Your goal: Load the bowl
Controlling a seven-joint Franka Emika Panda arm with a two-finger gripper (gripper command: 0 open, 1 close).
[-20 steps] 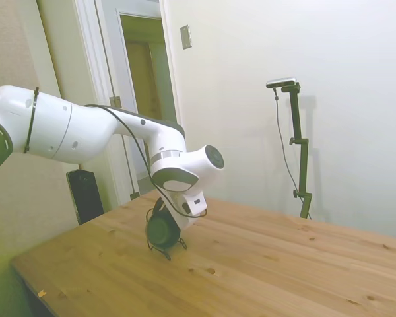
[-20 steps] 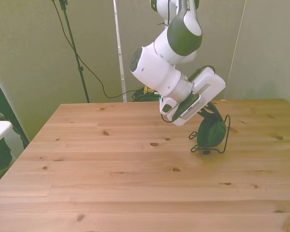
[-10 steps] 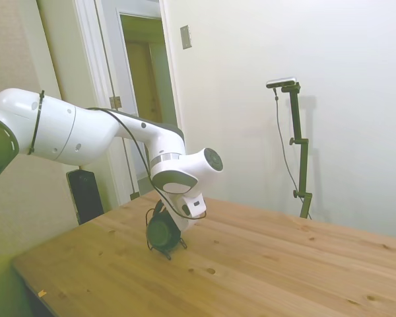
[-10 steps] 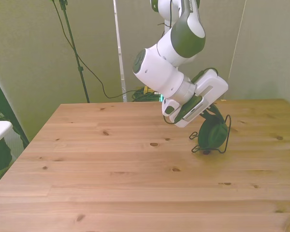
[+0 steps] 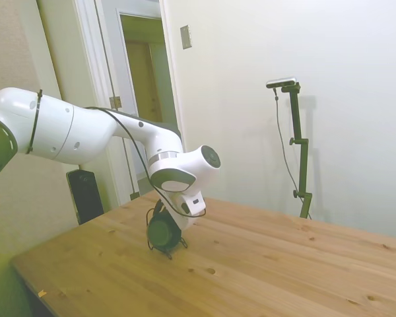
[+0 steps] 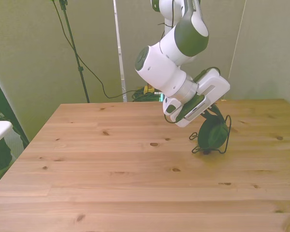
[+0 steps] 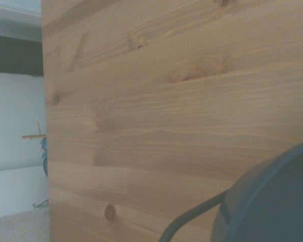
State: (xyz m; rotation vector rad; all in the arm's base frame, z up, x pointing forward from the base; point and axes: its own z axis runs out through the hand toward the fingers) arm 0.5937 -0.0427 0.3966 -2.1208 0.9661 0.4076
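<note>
Side view: white Franka arm (image 5: 86, 132) entering from the frame's left, bent down toward the pale wooden table (image 5: 264, 264) in the lower half of the frame. Small round dark green matte bowl (image 5: 161, 232) left of centre, standing on edge in a thin black wire rack (image 5: 167, 248), round underside facing the camera. Two-finger gripper (image 5: 164, 210) tucked behind the white wrist housing, directly above and touching or nearly touching the bowl's upper rim. Fingers hidden by the wrist; cannot tell whether spread or closed on the rim.

Front view: arm dropping in from the top centre, wrist tilted down to the right. Bowl (image 6: 212, 134) right of centre, upright on its edge inside the rack (image 6: 224, 144), rack feet resting on the table (image 6: 111, 183). Gripper (image 6: 206, 115) at the bowl's upper left edge, mostly covered by the white camera mount and the wrist. Finger spacing not readable here either.

Wrist view: wood grain of the table (image 7: 166, 101) filling most of the frame, blurred. Dark rounded edge of the bowl (image 7: 278, 201) in the lower right corner. Single black wire of the rack (image 7: 192, 218) curving out beside it along the bottom edge. Pale floor and wall strip down the left side beyond the table edge.
</note>
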